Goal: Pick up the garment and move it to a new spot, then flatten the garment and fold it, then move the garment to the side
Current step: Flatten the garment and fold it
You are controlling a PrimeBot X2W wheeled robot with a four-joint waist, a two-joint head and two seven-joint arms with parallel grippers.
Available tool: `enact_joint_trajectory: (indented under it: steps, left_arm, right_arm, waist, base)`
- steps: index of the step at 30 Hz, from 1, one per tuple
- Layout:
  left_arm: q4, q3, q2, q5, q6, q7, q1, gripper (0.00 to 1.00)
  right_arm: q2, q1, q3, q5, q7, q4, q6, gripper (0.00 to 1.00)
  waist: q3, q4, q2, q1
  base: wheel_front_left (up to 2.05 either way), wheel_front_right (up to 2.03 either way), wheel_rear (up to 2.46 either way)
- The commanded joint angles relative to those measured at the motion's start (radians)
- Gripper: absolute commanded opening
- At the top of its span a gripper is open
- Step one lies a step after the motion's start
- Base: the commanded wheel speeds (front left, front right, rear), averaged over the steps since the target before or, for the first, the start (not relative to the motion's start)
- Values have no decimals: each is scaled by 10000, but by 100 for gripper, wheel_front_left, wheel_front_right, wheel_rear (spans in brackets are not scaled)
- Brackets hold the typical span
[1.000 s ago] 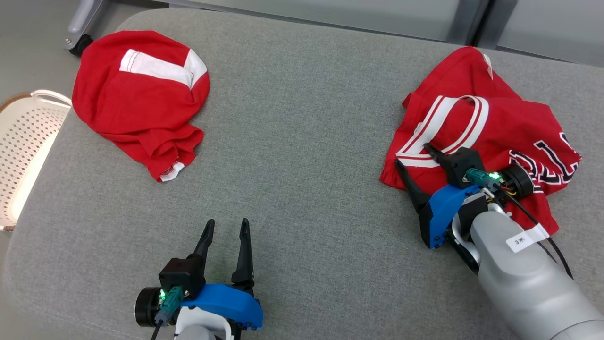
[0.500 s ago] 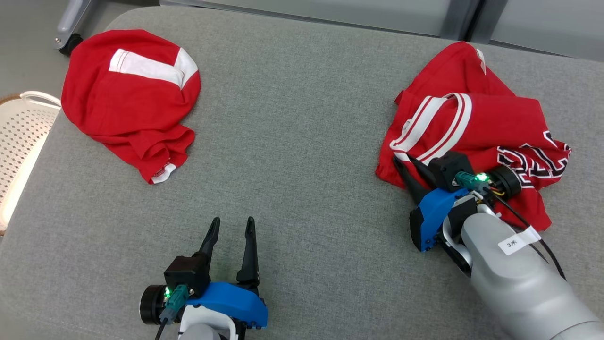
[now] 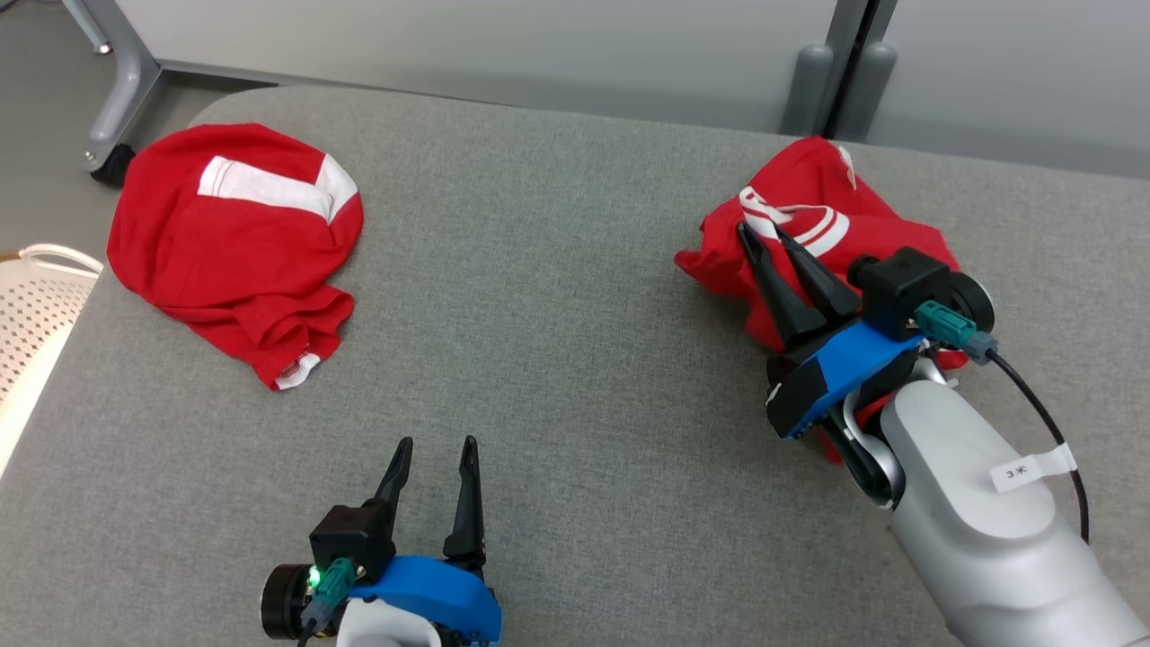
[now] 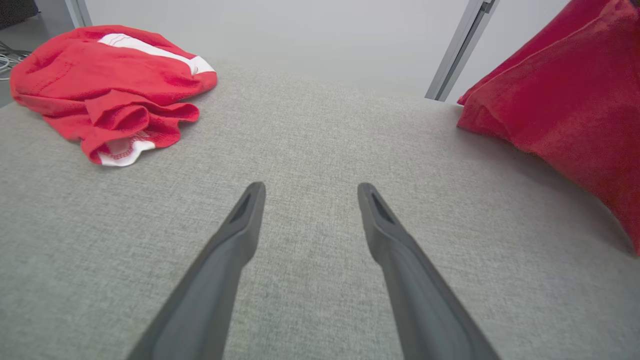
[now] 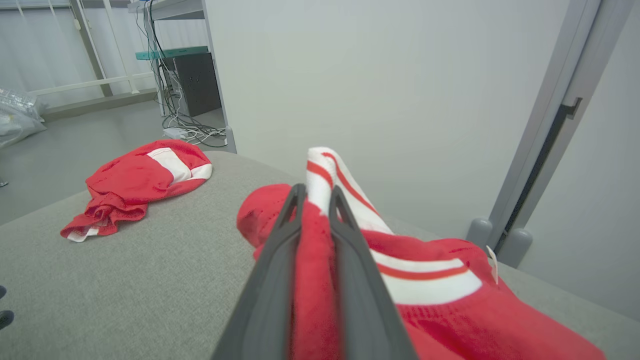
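Garment (image 3: 853,205) bunched lengthwise along clamped right end effector (image 3: 760,232).

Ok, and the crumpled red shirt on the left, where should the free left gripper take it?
Probably the bunched near corner with the white edge of the red shirt: it sticks out toward the left gripper, folds raised off the grey cushion. Come in low from the robot's side.
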Motion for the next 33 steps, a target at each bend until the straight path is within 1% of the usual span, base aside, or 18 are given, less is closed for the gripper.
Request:
enact_joint_trajectory:
  steps: [1,5,10,13,14,15,16,17,21,23,25,28,33]
  left_arm:
    - [58,50,-3,37,-64,-31,75,100]
    - [156,92,-3,91,-156,-31,232,100]
    - [251,230,-5,146,-209,-31,425,100]
    - [269,329,-5,191,-256,-31,513,100]
    - [290,342,-5,211,-262,-31,566,100]
    - [293,365,-5,187,-265,-31,599,100]
    - [303,341,-5,190,-291,-31,599,100]
    - [310,334,-5,189,-309,-31,580,100]
    - [325,296,-5,217,-340,-31,401,100]
    - [328,310,-4,293,-357,-31,333,100]
    - [327,343,-2,331,-344,-29,270,100]
    - [336,378,-4,426,-378,-31,143,100]
    - [307,283,-4,468,-473,-31,21,100]
  right_arm:
    - [87,93,-109,125,-10,-460,4,0]
    - [248,174,-135,316,-10,-1431,4,0]
    - [410,397,89,969,-9,-3008,3,0]
    - [427,868,-188,1441,-9,-3623,3,0]
    - [399,1097,-337,1502,-9,-3702,3,10]
    - [355,1394,-497,1570,-9,-3650,3,36]
    - [299,1698,-723,1607,-9,-3529,3,91]
    - [196,2021,-1013,1574,-7,-3342,3,100]
    - [-112,3119,-2289,1090,-9,-2333,4,100]
    - [-156,3460,-2961,836,-9,-1949,4,100]
    - [-69,3707,-3417,678,-9,-1775,4,100]
    - [76,3860,-3586,483,-9,-1818,4,100]
    - [374,3781,-3382,212,-8,-1833,4,100]
  waist:
    - [-319,-169,0,0]
    - [-726,-230,0,0]
    - [-1057,-327,0,0]
    - [-1130,-481,0,0]
    - [-1139,-544,0,0]
    - [-1140,-635,0,0]
    - [-1136,-705,0,0]
    - [-1119,-791,0,0]
    - [-991,-1144,0,0]
    - [-915,-1320,0,0]
    - [-853,-1479,0,0]
    - [-777,-1670,0,0]
    - [-738,-1790,0,0]
  base:
    - [0,0,0]
    - [0,0,0]
    - [0,0,0]
    - [0,0,0]
    - [0,0,0]
    - [0,0,0]
    - [0,0,0]
    - [0,0,0]
    - [0,0,0]
    - [0,0,0]
    - [0,0,0]
    - [0,0,0]
    - [0,0,0]
